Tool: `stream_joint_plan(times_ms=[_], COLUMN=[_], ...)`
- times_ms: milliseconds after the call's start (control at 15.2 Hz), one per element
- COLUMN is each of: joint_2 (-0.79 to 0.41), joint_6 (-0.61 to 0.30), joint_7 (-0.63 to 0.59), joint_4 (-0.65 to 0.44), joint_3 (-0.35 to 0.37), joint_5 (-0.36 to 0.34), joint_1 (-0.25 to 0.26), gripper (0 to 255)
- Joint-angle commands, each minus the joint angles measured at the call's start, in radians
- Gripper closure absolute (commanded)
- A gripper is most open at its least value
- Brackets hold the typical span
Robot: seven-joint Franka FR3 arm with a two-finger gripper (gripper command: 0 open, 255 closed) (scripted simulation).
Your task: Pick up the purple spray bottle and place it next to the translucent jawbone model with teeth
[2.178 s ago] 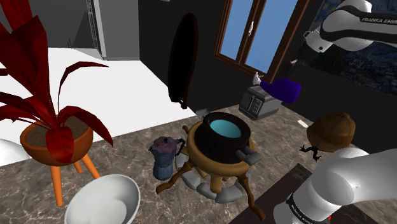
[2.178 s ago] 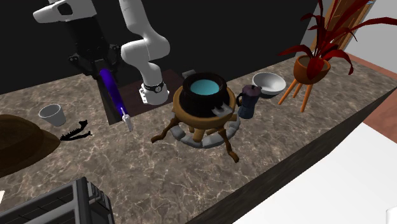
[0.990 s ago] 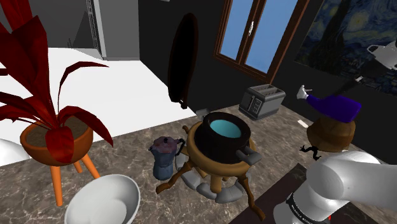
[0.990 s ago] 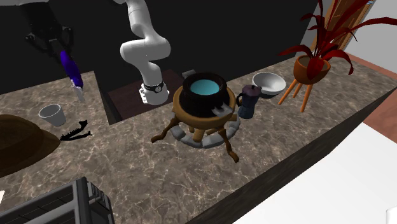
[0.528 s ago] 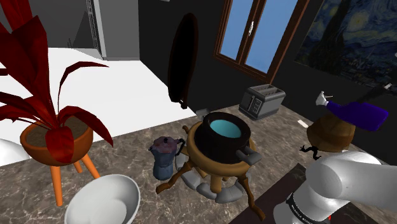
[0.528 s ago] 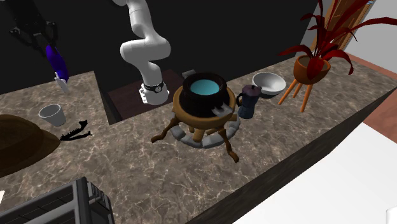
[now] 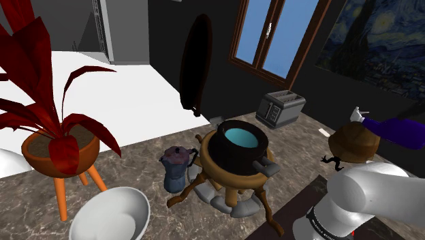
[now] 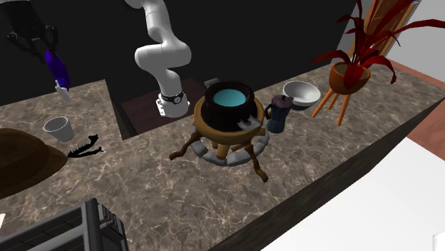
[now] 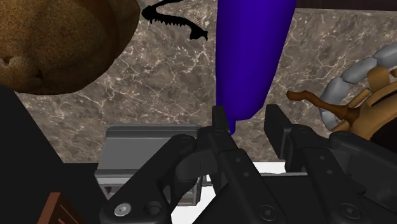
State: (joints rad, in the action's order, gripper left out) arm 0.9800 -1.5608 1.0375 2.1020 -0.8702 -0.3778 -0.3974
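Gripped a purple spray bottle (image 8: pixel 55 68) in the black pincer (image 8: pixel 44 50), tilted, white nozzle lowest, clear above the marbled counter (image 8: pixel 178 192). Found a white cup (image 8: pixel 58 128) below the pincer, a black jawbone model (image 8: pixel 85 150) just past the cup, and a brown hat (image 8: pixel 18 160) beside that. Spotted, well off to the side of the pincer, a black pot (image 8: pixel 217 114) on a wooden stand (image 8: pixel 203 127), a moka pot (image 8: pixel 277 114), a white bowl (image 8: pixel 302 93) and a red-leaved potted plant (image 8: pixel 348 77).

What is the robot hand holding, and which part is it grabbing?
The gripper holds the purple spray bottle by its bottom end, the end opposite the white nozzle.
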Motion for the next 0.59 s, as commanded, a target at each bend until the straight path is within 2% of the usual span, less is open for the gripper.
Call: stream_joint_plan(times_ms=[0, 528], joint_2=[0.009, 0.041], joint_6=[-0.015, -0.097], joint_7=[0.007, 0.015], joint_4=[0.022, 0.129], joint_3=[-0.012, -0.056], joint_5=[-0.011, -0.053], joint_1=[-0.006, -0.031], gripper=[255, 255])
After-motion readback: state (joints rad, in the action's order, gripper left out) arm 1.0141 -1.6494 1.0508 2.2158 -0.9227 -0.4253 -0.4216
